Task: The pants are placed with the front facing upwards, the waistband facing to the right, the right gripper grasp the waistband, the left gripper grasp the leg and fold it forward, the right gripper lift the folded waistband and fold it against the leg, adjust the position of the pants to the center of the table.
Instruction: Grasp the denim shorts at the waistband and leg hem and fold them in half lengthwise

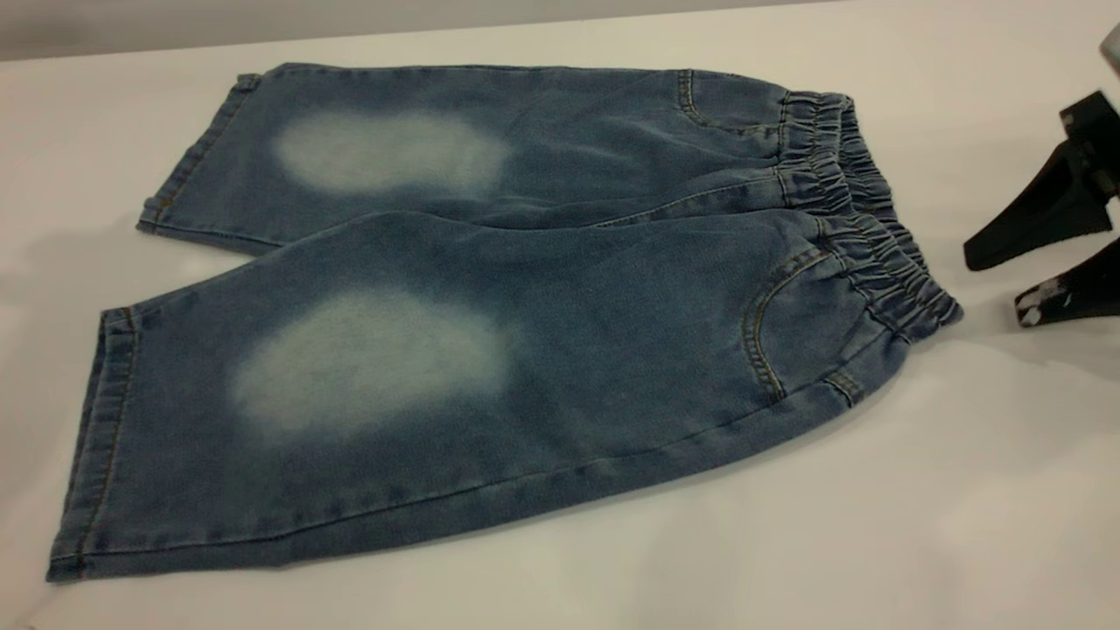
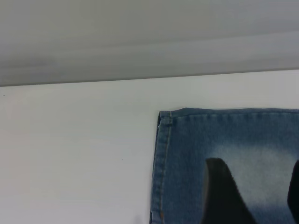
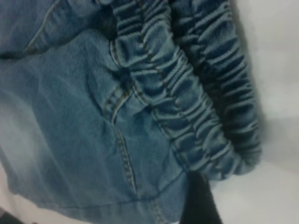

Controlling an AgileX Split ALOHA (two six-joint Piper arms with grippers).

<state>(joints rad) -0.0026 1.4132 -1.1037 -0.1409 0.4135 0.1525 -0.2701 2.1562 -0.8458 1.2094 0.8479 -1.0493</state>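
Observation:
The blue denim pants [image 1: 490, 350] lie flat on the white table [image 1: 962, 490], front up, a pale faded oval on each leg. The ruched waistband [image 1: 866, 219] points to the right. My right gripper [image 1: 1006, 282] stands open just right of the waistband's near end, apart from it, holding nothing. In the right wrist view one finger [image 3: 200, 203] shows by the waistband [image 3: 201, 116] corner. My left gripper [image 2: 257, 191] is open above a leg [image 2: 224, 135] near its hem, over a faded patch. It is out of the exterior view.
The table's far edge [image 1: 525, 24] runs just behind the pants. Bare tabletop lies in front of the pants and to their right, around the right gripper. In the left wrist view bare table [image 2: 74, 154] lies beside the hem.

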